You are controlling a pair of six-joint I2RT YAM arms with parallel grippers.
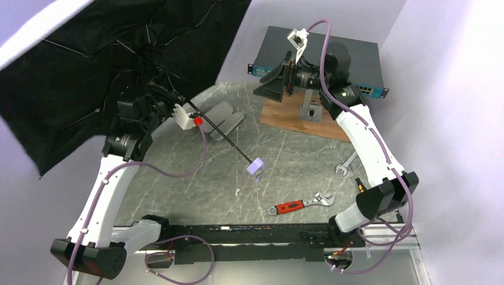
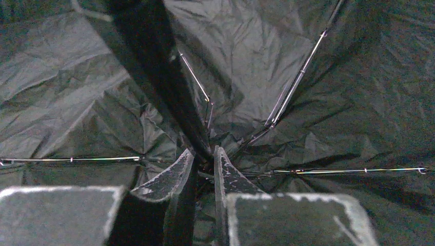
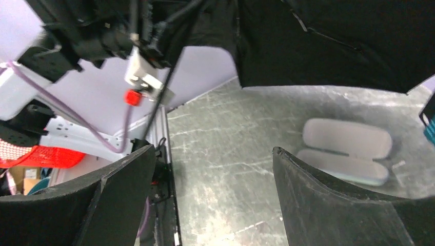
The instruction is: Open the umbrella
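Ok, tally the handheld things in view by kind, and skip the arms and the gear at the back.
Umbrella: 1
Case: 1
Wrenches: 2, red-handled wrench and steel wrench
Screwdriver: 1
Total: 5

Seen from above, the open umbrella (image 1: 71, 77) walls off the table's ten o'clock. Its shaft (image 1: 223, 136) slants across the middle and bars a straight sweep. The case (image 1: 230, 117) crowds twelve, a wooden board (image 1: 276, 114) one, an open-end wrench (image 1: 346, 165) three, and a red-handled wrench (image 1: 300, 205) five. The bare marble (image 1: 178, 196) at seven gives passage.
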